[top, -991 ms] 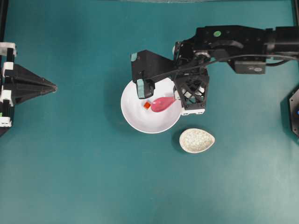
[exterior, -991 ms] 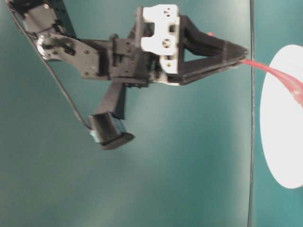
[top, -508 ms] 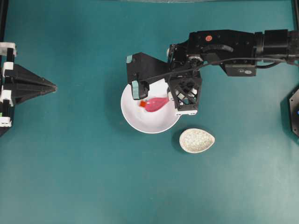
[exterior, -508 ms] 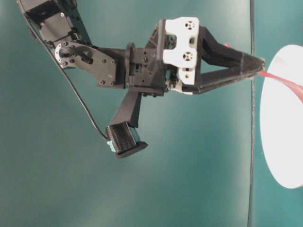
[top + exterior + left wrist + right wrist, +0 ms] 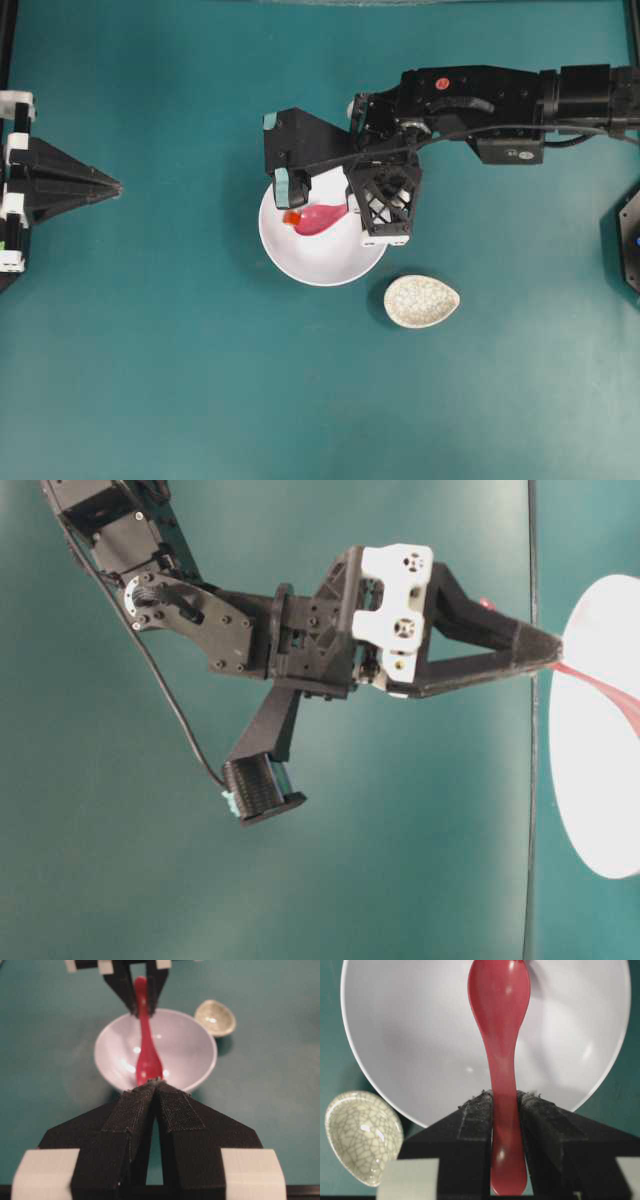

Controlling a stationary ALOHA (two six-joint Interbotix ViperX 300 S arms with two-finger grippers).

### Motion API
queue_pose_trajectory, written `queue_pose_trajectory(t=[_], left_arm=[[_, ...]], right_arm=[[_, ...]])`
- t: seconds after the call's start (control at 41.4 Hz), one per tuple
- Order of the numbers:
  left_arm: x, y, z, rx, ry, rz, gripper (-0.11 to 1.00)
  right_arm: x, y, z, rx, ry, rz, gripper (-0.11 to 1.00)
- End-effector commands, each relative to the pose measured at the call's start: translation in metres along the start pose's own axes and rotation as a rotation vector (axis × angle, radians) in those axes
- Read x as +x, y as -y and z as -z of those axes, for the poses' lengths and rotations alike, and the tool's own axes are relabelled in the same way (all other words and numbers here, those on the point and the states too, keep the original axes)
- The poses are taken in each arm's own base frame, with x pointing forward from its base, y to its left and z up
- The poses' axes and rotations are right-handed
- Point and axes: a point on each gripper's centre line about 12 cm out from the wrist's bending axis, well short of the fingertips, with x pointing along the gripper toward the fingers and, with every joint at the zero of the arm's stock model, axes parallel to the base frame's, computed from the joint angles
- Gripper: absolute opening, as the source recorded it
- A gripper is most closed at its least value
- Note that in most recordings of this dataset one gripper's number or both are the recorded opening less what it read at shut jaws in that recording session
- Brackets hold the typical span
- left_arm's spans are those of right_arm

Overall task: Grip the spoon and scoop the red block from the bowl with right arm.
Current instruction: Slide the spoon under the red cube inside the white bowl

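Observation:
The white bowl sits mid-table. My right gripper is shut on the handle of the pink-red spoon, whose scoop lies inside the bowl pointing left. The tiny red block sits at the scoop's tip near the bowl's left wall. In the right wrist view the spoon runs up from the shut gripper over the bowl; the block does not show there. My left gripper is shut and empty at the far left, well away from the bowl.
A small speckled teardrop dish lies just below and right of the bowl. The right arm's black links and camera mount hang over the bowl's upper rim. A black fixture sits at the right edge.
My right gripper has moved left with the spoon. The scoop slid across the bowl and the red block moved left with it, toward the bowl's left wall. The left arm has not moved.

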Motion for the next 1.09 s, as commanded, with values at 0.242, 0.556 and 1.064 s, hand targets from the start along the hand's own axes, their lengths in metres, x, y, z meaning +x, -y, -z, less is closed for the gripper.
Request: queue_pose_trajectory(t=[0.242,0.556,1.064], left_arm=[[0.001,-0.001,-0.008,0.004,0.017,-0.004,0.03],[0.001,-0.001,-0.008,0.004,0.017,-0.004,0.03],[0.001,-0.001,-0.008,0.004,0.017,-0.004,0.03]], right_arm=[[-0.033,-0.003,-0.014,-0.009,0.095,0.017,0.24],[-0.035,-0.004,-0.013,-0.010,0.105,0.018,0.24],[-0.030,-0.009,-0.004,0.009,0.191,0.028,0.24]])
